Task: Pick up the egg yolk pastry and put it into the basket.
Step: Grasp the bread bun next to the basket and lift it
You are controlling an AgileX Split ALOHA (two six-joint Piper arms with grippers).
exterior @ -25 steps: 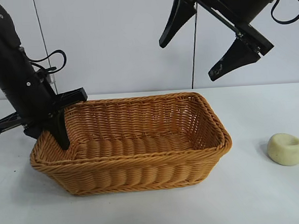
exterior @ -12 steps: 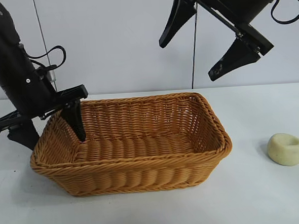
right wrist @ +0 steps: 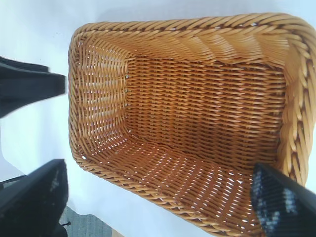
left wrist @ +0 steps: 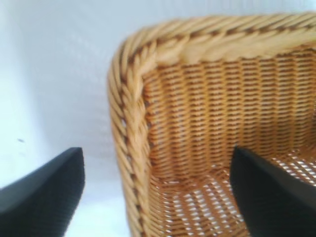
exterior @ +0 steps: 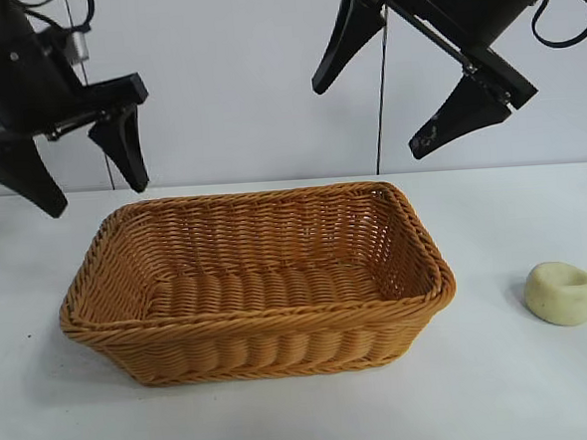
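Observation:
The egg yolk pastry (exterior: 561, 292), a pale yellow puck with a dented top, lies on the white table to the right of the basket (exterior: 250, 327). The orange-tan wicker basket stands in the middle with nothing in it. My left gripper (exterior: 95, 197) is open and empty, just above the basket's left end. In the left wrist view, its fingers (left wrist: 44, 197) straddle the basket's rim corner (left wrist: 128, 123) from above. My right gripper (exterior: 369, 121) is open and empty, high above the basket's right half. The right wrist view looks down into the basket (right wrist: 197, 34). The pastry shows in neither wrist view.
The white table (exterior: 513, 386) runs around the basket on all sides. A pale wall stands behind it. A thin dark cable (exterior: 381, 95) hangs down behind the right gripper.
My left gripper has lifted from the basket's left rim, where one finger reached inside, to clear above it. The right gripper, basket and pastry have not moved.

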